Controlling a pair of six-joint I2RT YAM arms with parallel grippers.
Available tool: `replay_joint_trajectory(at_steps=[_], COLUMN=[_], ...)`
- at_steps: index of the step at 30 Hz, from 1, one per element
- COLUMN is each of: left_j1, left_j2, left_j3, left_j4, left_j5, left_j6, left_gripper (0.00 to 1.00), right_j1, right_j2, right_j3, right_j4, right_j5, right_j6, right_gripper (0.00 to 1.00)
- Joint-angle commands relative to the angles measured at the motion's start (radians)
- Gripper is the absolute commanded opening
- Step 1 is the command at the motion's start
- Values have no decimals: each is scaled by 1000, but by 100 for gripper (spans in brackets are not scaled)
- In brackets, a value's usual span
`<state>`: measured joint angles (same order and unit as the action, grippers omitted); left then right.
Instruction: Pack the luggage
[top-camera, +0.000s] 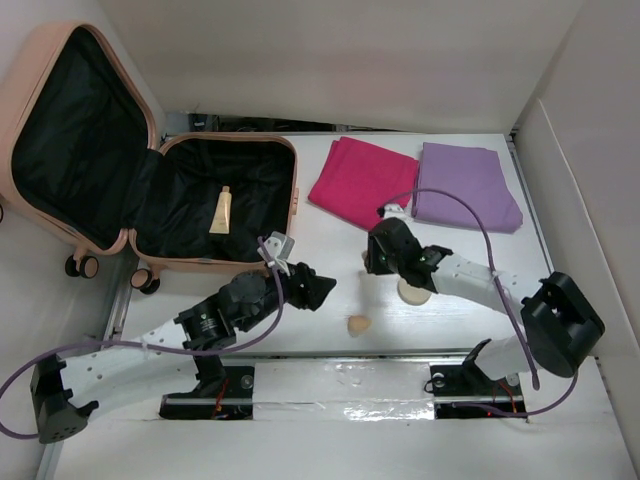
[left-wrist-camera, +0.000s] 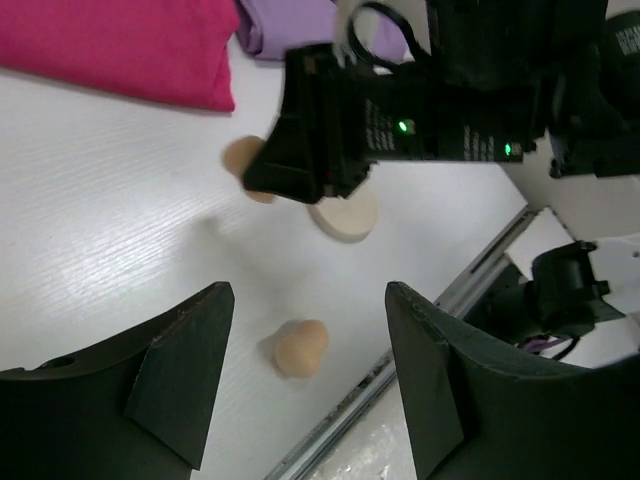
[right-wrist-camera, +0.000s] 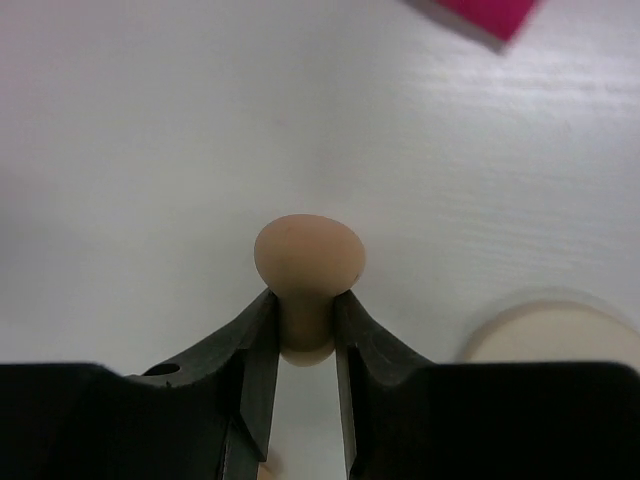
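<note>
The peach-pink luggage (top-camera: 297, 200) lies open at the back left, its black lining showing, with a cream tube (top-camera: 221, 211) in the lower half. My right gripper (right-wrist-camera: 305, 300) is shut on a tan egg-shaped makeup sponge (right-wrist-camera: 307, 262), held just above the table. A second tan sponge (left-wrist-camera: 300, 347) lies on the table near the front edge. My left gripper (left-wrist-camera: 308, 292) hovers well above the table and to the left of it, open and not touching it. In the top view the left gripper (top-camera: 322, 290) is left of that sponge (top-camera: 357, 325), and the right gripper (top-camera: 375, 262) is above it.
A round cream puff (top-camera: 413, 292) lies under the right arm. A folded magenta cloth (top-camera: 362, 180) and a folded purple cloth (top-camera: 466, 186) lie at the back. A metal rail (left-wrist-camera: 420, 330) runs along the table's front edge, close to the loose sponge.
</note>
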<state>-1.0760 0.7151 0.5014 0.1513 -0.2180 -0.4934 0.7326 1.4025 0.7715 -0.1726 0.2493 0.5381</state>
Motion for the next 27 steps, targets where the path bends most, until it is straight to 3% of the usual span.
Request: replay_joint_trajectory(at_steps=[1,3,8,10,11,14,17,18,22,23,25,26,27], left_j1=[-36,-68,-101,-110,-110,-110,-110,-110,-110,-110,-110,-110,-110], left_j2=[-63,-92,-152,-172,-180,-194,-152,-132,18,91,165,241,283], left_j3=[3,2,-9,-20,-21,-20,-11,-1,32,38,61,72,100], left_j4=[2,-15,-55,-68,-74,-87,-82,-78,-39,-24,17,28,30], left_j5=[-33,-55,-92,-93,-98,-119,-130,-133,-112,-104,-75,-67,-49], left_j6=[19,22,7,-7,-10,-13,-11,-11,10,19,36,47,68], left_gripper=[60,61,61,62,62,63,67,69,72,73,77,78,80], right_j1=[30,30,30,39,39,8,-39,-53,-130,-162,-183,-197,-197], right_j2=[7,91,378,547,599,702,629,592,383,301,218,176,89], right_j3=[207,326,835,973,1103,1219,1142,1041,751,694,535,481,427], right_j4=[149,162,194,180,173,113,169,208,327,344,366,360,352], right_j5=[-140,-218,-473,-568,-584,-608,-617,-610,-570,-571,-544,-520,-486], right_j6=[-41,-79,-58,-29,-11,17,34,34,23,25,10,-22,-38], right_gripper=[32,32,34,45,57,76,82,82,76,67,59,37,29])
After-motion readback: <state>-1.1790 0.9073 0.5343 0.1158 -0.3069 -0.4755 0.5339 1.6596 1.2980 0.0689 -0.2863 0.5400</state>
